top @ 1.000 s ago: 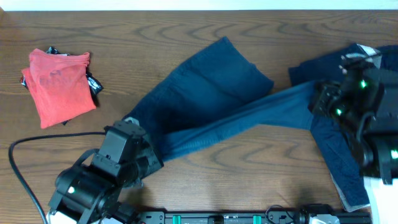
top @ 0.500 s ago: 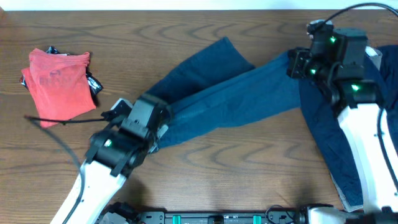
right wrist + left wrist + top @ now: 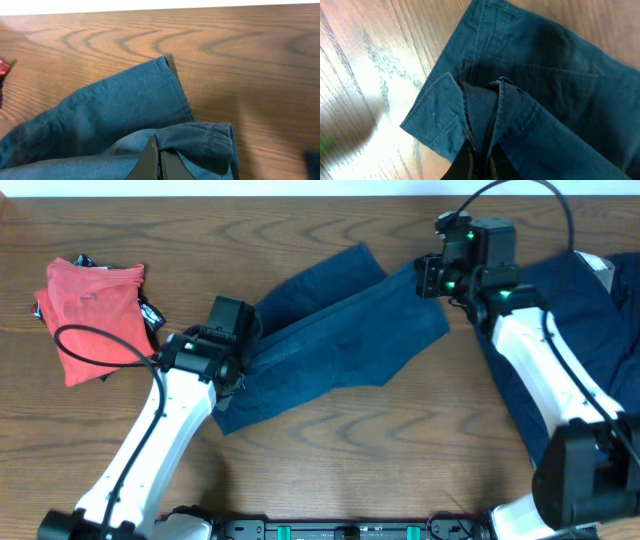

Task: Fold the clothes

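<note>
Within the last second both arms had swung the near leg of the navy shorts [image 3: 340,340] up and away from the robot, so it was now being lowered toward the far leg in the middle of the surface [image 3: 400,470]. The left tool [image 3: 238,352] was pinched narrow on bunched waistband cloth, and the right tool [image 3: 432,277] was pinched narrow on the turned-over hem. That suggested the lengthwise fold was nearly made, with release and a crosswise fold still to come. A second navy garment [image 3: 590,300] lay unfolded at the right. A folded red garment [image 3: 95,310] lay at the far left.
</note>
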Robot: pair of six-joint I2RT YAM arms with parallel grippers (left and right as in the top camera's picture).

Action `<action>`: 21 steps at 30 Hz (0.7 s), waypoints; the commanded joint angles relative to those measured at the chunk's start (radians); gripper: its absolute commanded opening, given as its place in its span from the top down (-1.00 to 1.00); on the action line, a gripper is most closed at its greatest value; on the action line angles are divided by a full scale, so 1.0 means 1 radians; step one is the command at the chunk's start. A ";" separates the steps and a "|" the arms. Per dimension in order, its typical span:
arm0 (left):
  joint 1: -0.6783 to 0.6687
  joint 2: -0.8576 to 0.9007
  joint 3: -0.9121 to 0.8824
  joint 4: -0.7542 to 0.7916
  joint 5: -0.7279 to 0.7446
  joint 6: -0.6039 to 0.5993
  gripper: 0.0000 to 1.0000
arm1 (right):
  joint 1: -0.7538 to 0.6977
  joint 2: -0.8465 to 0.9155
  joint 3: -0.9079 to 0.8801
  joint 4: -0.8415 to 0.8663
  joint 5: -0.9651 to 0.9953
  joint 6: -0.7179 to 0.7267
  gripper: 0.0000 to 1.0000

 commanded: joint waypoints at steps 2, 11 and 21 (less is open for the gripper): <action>0.041 0.057 0.007 -0.022 -0.106 -0.043 0.88 | 0.008 0.066 0.027 0.052 0.094 -0.022 0.98; 0.093 0.151 0.003 0.034 -0.105 -0.049 0.87 | 0.075 0.175 0.027 0.218 0.094 -0.021 0.98; 0.206 0.179 -0.002 0.200 -0.105 -0.035 -0.15 | 0.145 0.282 0.027 0.425 0.109 -0.018 0.09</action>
